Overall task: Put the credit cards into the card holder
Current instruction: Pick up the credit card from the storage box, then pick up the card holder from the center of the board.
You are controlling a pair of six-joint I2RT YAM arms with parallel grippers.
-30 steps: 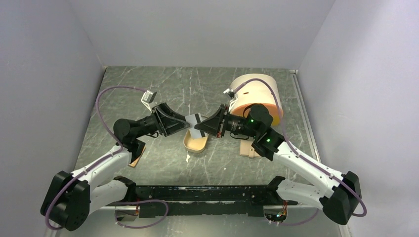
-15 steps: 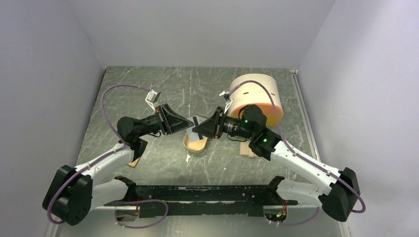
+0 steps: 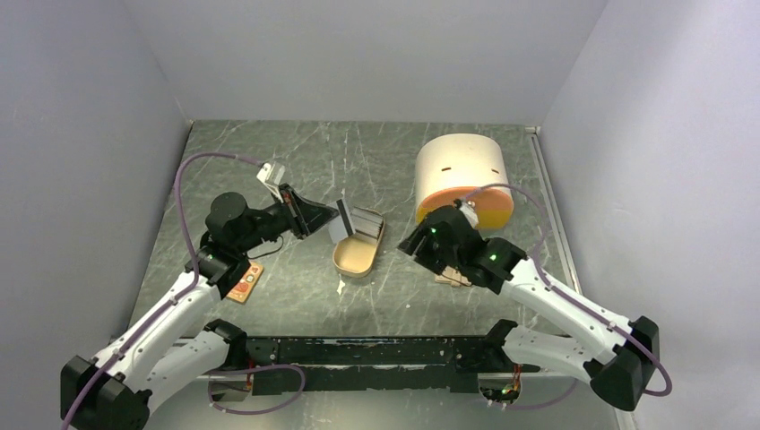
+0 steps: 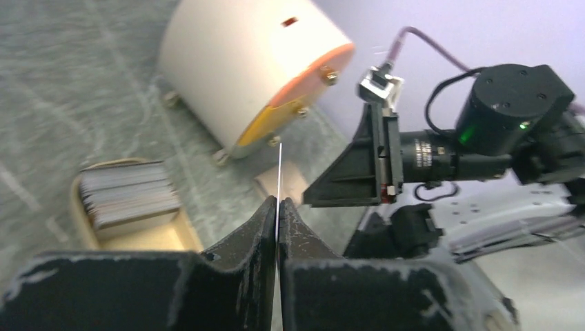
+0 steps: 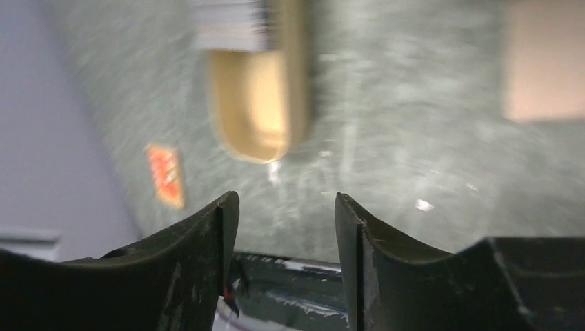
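Right wrist view motion-blurred: tin tray (image 5: pixel 259 103) smeared, card holder (image 5: pixel 545 69) cut by right edge. Top view: right arm (image 3: pixel 502 269) covers most of it. Left wrist view: card (image 4: pixel 279 172) edge-on only.

whitish-grey card (image 3: pixel 343 220), dark stripe: off the tabletop, standing on edge, pinched by the fingers of the left gripper (image 4: pixel 277 205). Edge-on in the left wrist view, just a thin white line. It sits over the left end of the tan tin tray (image 3: pixel 357 260).

card holder (image 3: pixel 448 279): beige-tan, flat on the tabletop right of the tray, partly hidden under the right arm. Can't tell if it's folded.
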